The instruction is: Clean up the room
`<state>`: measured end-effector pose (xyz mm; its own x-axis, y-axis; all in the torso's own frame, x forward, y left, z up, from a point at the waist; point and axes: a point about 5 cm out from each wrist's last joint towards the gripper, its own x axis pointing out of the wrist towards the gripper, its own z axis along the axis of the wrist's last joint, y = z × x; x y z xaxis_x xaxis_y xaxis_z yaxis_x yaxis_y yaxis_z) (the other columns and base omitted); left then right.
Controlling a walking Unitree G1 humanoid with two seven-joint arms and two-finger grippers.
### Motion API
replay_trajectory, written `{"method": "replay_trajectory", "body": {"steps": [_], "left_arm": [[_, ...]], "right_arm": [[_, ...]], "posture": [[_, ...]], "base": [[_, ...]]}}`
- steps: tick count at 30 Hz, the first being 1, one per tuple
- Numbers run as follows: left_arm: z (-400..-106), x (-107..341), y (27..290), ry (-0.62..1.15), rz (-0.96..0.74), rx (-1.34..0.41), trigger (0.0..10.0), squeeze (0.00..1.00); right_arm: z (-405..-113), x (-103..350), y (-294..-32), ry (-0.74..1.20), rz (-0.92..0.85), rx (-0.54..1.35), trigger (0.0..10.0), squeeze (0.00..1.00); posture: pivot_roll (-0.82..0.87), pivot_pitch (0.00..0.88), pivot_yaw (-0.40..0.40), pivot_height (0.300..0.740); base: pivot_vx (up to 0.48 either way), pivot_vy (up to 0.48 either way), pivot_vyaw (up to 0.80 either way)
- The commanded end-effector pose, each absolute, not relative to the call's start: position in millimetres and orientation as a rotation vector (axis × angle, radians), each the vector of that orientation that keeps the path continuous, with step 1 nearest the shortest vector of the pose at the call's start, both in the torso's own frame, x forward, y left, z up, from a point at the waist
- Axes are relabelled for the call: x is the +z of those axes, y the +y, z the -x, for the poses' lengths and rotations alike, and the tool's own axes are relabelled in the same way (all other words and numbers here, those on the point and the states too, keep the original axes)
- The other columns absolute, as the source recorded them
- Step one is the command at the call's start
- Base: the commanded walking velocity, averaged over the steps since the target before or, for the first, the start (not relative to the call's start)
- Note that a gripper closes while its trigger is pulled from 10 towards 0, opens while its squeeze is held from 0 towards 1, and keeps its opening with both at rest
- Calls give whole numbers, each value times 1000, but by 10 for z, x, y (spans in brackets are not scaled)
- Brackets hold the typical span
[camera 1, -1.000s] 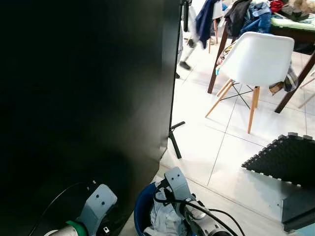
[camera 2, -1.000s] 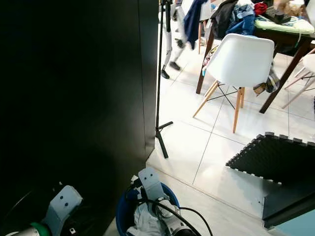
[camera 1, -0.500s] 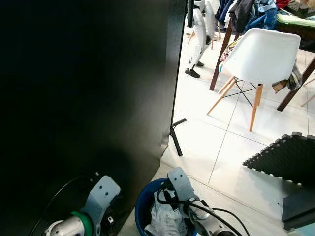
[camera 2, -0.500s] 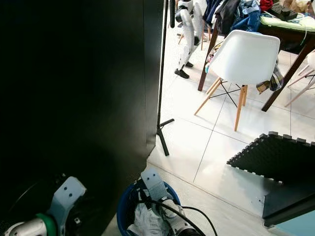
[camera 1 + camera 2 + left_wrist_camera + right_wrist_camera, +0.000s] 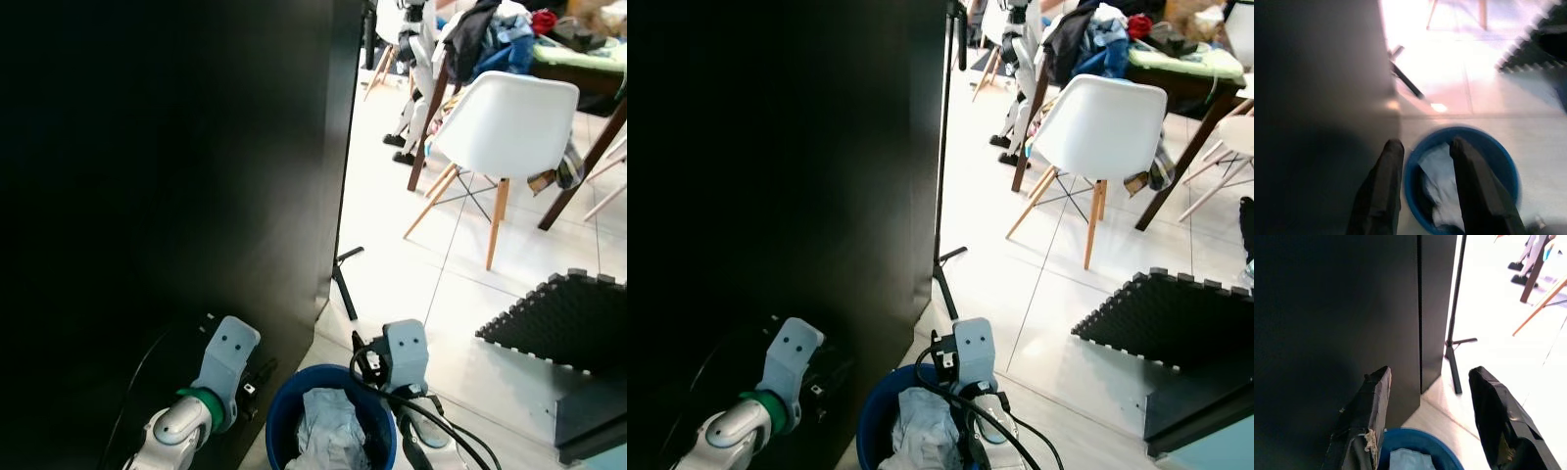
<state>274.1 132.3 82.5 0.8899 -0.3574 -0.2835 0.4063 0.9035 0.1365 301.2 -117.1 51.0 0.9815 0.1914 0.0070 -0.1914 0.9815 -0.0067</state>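
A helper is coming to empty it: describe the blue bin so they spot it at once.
Find the tall black panel on the robot's left. At its foot, on the white tiled floor, sits a round blue bin with pale crumpled cloth inside, the only blue container there.

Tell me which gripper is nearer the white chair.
Right. The right gripper hangs above the blue bucket, on the white chair's side; the left gripper is by the black panel, farther off.

Silver left arm (image 5: 181,431), green ring; black cables on right arm (image 5: 416,431).
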Motion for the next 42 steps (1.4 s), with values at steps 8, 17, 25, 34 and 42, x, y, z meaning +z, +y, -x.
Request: {"method": "replay_trajectory", "body": {"steps": [8, 17, 25, 34, 42], "left_arm": [[-2949, 821, 1246, 230, -182, -262, 10000, 0], [-2952, 780, 1338, 225, -201, -219, 10000, 0], [-2957, 759, 1349, 228, -203, -207, 10000, 0], [-2976, 742, 1347, 223, -207, -200, 10000, 0], [-2984, 740, 1349, 221, -206, -197, 10000, 0]], "right_arm": [[-3081, 698, -1096, -92, 28, 247, 10000, 0], [-3073, 707, -1090, -84, 31, 257, 10000, 0], [-3046, 674, -1068, -69, 30, 261, 10000, 0], [-3027, 655, -1060, -54, 31, 261, 10000, 0], [-3030, 657, -1048, -51, 36, 265, 10000, 0]], "posture": [[-77, 14, 61, 740], [-67, 14, 60, 740], [-68, 20, 64, 740], [-65, 22, 69, 740], [-65, 22, 68, 740]], "base": [[-137, 0, 0], [-425, 0, 0], [-480, 0, 0], [-480, 0, 0], [-480, 0, 0]]}}
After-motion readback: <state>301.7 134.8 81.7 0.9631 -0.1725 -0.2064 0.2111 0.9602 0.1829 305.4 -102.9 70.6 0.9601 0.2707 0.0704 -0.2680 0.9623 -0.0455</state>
